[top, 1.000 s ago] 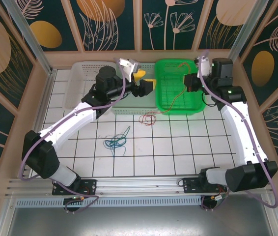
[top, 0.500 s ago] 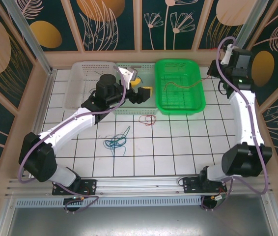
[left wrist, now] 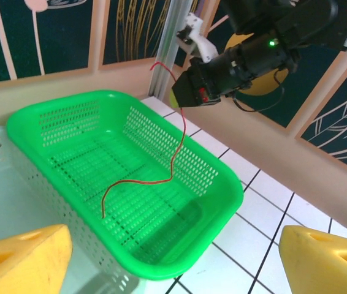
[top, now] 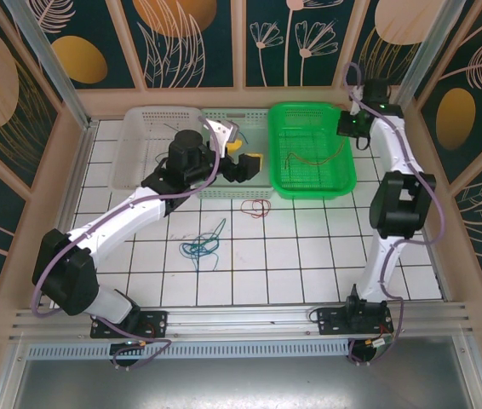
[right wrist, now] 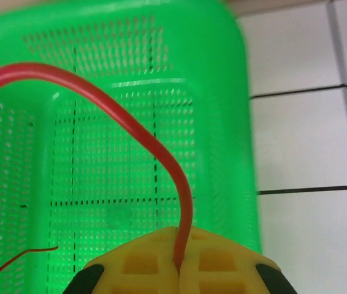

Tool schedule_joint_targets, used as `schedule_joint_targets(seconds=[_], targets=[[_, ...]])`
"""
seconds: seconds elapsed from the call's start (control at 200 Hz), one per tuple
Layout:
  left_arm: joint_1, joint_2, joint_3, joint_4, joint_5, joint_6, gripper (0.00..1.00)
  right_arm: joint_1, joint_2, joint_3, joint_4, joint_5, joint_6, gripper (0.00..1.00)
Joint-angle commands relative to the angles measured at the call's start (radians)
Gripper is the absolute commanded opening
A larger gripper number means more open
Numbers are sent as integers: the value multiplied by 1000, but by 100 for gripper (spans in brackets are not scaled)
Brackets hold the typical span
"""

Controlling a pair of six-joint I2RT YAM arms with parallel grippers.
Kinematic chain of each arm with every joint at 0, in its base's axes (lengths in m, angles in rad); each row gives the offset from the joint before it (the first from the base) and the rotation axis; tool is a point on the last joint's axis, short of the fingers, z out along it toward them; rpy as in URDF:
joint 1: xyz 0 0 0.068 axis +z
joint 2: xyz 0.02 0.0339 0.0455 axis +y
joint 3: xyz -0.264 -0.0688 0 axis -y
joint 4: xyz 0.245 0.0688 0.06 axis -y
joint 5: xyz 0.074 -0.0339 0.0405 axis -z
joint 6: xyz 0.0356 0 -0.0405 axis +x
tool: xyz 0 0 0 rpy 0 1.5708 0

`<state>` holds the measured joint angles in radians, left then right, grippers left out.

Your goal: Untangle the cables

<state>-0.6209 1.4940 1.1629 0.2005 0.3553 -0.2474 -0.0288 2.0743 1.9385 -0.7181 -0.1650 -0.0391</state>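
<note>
A thin red cable (right wrist: 130, 119) runs up out of the green basket (right wrist: 100, 184), and my right gripper (right wrist: 179, 236) is shut on its upper end. From above, that right gripper (top: 349, 126) hangs over the green basket's (top: 341, 183) far right corner, with the red cable (top: 309, 156) trailing onto the basket floor. My left gripper (top: 244, 160) is open at the basket's left side, holding nothing. In its own view the left gripper (left wrist: 173, 269) faces the basket (left wrist: 222, 202) and the hanging red cable (left wrist: 179, 147). A second red cable (top: 258, 206) and a blue-teal tangle (top: 203, 247) lie on the tiles.
A white mesh basket (top: 139, 115) stands at the back left, beside the green one. Low wooden walls (top: 71, 153) ring the tiled table. The right arm's elbow (top: 398, 204) stands upright at the right side.
The right arm has swung out to the far right and come back over the basket's far corner, still gripping the red cable. The left gripper has drawn back slightly to the left.
</note>
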Motion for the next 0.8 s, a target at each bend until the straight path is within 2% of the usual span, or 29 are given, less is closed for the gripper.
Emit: schedule_joint_targets(seconds=[0.0,0.095,0.21,0.285,0.365,0.435,0.53,0.796], targets=[[-1,-17,-19,-41,-30,35,88,29,85,117,-129,4,-28,0],[-1,-16,-23,-64,-52,44,88,39,168,192,-177,33,-27,1],[-2,0,-23,-108,-77,50,88,41,225,249,-191,56,2,17],[-1,18,-22,-144,-89,48,88,42,238,277,-190,74,11,33],[0,48,-19,-187,-114,44,88,41,244,310,-190,98,16,38],[0,79,-11,-224,-133,38,87,41,250,336,-198,118,15,51],[0,129,3,-271,-137,36,85,42,244,351,-204,125,17,62],[-1,213,15,-313,-104,43,75,59,148,330,-185,84,29,69]])
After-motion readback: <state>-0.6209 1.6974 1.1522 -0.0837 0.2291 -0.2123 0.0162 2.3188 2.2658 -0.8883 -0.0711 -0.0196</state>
